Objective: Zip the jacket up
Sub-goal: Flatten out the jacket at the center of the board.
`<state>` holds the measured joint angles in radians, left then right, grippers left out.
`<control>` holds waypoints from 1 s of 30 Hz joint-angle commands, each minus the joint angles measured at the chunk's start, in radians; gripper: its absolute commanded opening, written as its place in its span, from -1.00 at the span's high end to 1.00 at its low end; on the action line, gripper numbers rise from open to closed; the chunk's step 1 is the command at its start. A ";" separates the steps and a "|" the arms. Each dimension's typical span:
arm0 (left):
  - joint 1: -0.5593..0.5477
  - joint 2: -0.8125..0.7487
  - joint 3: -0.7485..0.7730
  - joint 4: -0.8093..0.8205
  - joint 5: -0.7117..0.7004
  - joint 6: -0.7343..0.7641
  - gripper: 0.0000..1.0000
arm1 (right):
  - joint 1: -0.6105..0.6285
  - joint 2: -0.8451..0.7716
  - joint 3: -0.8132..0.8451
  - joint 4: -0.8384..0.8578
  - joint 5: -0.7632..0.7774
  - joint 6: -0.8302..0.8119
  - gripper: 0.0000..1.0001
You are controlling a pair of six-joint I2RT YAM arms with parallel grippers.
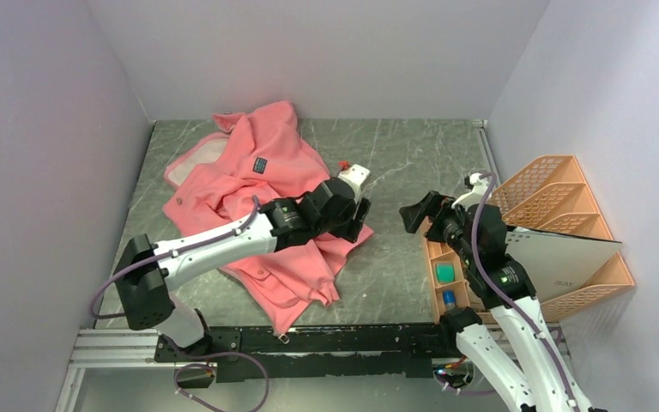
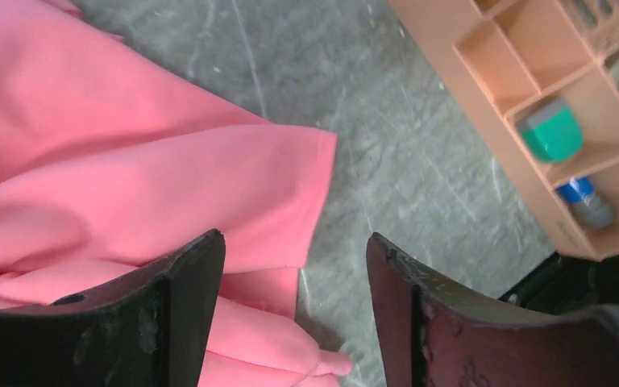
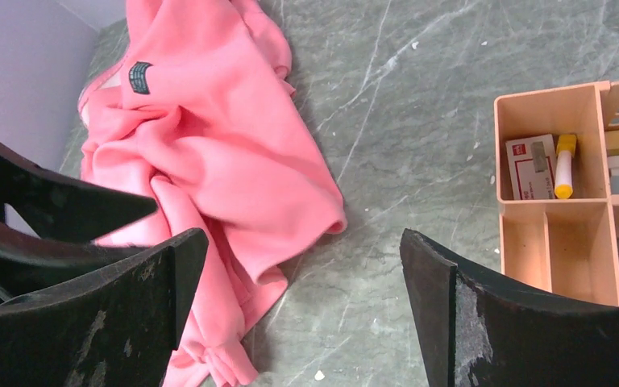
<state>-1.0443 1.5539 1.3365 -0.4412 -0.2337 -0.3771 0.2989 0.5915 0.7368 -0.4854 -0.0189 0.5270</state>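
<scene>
The salmon-pink jacket (image 1: 249, 172) lies crumpled on the left half of the grey marble table (image 1: 412, 154); its zipper does not show. My left gripper (image 1: 359, 219) hovers over the jacket's right edge. In the left wrist view the left gripper (image 2: 297, 242) is open, with a fold of the jacket (image 2: 129, 177) and bare table below it and nothing gripped. My right gripper (image 1: 416, 215) hangs over bare table to the right of the jacket. Seen from the right wrist, the right gripper (image 3: 302, 242) is wide open and empty, and the jacket (image 3: 209, 145) lies to its left.
An orange plastic organizer (image 1: 558, 215) stands along the right wall. Its low front compartments hold a teal item (image 1: 444, 273) and a blue-capped one (image 1: 449, 299). From the right wrist, a compartment (image 3: 548, 105) holds a small box and a yellow-tipped marker. Lilac walls enclose three sides.
</scene>
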 commanded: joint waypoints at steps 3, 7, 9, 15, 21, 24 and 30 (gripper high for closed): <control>0.136 -0.195 -0.035 0.024 -0.119 -0.113 -0.50 | 0.003 -0.038 0.032 -0.015 -0.031 -0.011 -0.91; 0.384 -0.341 -0.131 -0.037 -0.021 -0.152 -0.50 | 0.003 -0.003 0.039 0.015 -0.128 -0.017 -0.93; 0.481 -0.408 -0.152 -0.095 -0.020 -0.140 -0.51 | 0.003 0.026 0.048 0.027 -0.177 -0.028 -0.91; 0.867 -0.474 -0.190 -0.274 0.062 -0.075 -0.56 | 0.087 0.149 0.088 0.076 -0.238 -0.015 -0.80; 1.144 -0.470 -0.316 -0.301 0.221 -0.053 -0.51 | 0.661 0.337 0.161 0.151 0.173 0.040 -0.80; 1.156 -0.521 -0.331 -0.320 0.101 -0.056 -0.53 | 0.872 0.509 0.257 0.175 0.321 0.017 -0.82; 1.155 -0.595 -0.354 -0.373 0.025 -0.096 -0.60 | 1.024 0.842 0.464 0.260 0.255 -0.084 -0.89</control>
<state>0.1055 1.0172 0.9817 -0.7864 -0.1505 -0.4484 1.2709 1.3273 1.1072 -0.3294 0.2047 0.5072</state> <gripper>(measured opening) 0.786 0.937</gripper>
